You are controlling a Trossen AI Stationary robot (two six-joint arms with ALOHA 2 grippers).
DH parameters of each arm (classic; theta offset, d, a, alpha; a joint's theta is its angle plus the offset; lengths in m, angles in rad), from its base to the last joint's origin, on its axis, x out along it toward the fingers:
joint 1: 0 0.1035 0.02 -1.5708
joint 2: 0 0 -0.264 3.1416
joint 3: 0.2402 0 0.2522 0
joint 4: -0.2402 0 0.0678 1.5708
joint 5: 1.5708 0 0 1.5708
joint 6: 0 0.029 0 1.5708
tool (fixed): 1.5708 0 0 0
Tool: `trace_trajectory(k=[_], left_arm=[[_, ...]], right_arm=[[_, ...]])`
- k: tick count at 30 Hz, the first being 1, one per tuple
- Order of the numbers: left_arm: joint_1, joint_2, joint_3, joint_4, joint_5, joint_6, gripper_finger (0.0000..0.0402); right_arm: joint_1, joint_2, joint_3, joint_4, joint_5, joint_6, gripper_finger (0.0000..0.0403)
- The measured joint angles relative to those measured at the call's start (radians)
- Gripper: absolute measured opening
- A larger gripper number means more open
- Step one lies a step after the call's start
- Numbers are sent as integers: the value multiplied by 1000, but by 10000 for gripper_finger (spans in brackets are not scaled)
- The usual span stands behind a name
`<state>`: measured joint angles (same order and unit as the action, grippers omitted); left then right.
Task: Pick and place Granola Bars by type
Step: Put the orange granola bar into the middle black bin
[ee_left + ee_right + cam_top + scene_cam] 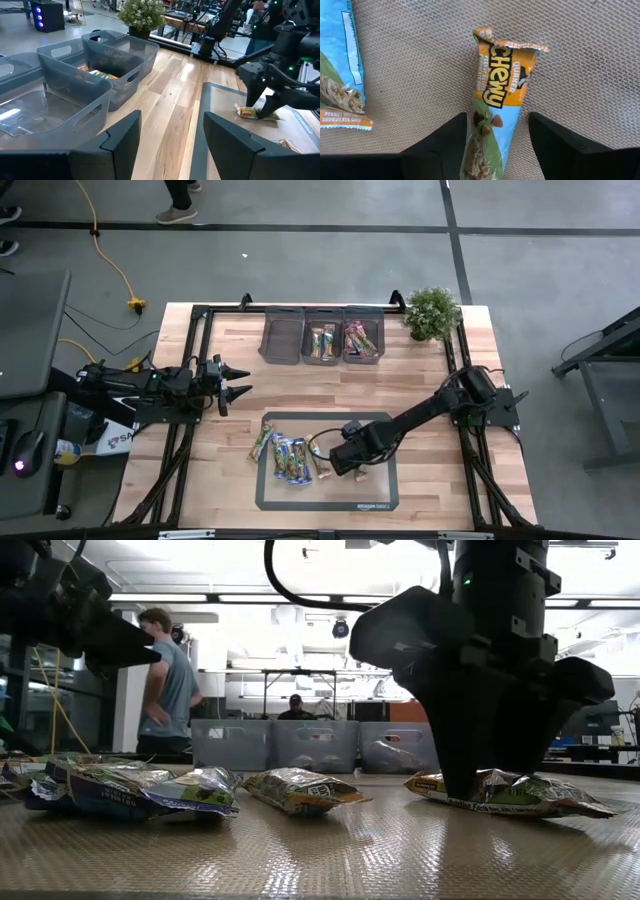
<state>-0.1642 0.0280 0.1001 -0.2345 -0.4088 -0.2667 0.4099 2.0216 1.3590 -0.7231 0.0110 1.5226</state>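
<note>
An orange and green granola bar point(500, 105) lies flat on the grey mat point(270, 500), on its right part. My right gripper point(355, 470) points down over it, open, with one finger on each long side of the bar's green end point(487, 150); the low view shows the fingertips point(470, 780) down at the bar point(520, 795). Several other granola bars point(285, 458) lie on the mat's left part. My left gripper point(240, 380) waits open above the table's left side, holding nothing.
Three grey bins stand in a row at the far edge: the left one point(283, 335) holds nothing that I can see, and the middle point(322, 342) and right point(362, 340) ones hold bars. A potted plant point(432, 312) stands at the far right. A blue bar point(340, 75) lies near my right gripper.
</note>
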Motion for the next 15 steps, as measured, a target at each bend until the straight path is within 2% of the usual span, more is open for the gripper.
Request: trace_trajectory(k=[8, 15], left_arm=[[0, 0, 0, 0, 0, 0, 211], [0, 0, 0, 0, 0, 0, 211]], right_arm=[[-7, 0, -1, 7, -14, -22, 198], [-31, 14, 1, 10, -95, -86, 197]])
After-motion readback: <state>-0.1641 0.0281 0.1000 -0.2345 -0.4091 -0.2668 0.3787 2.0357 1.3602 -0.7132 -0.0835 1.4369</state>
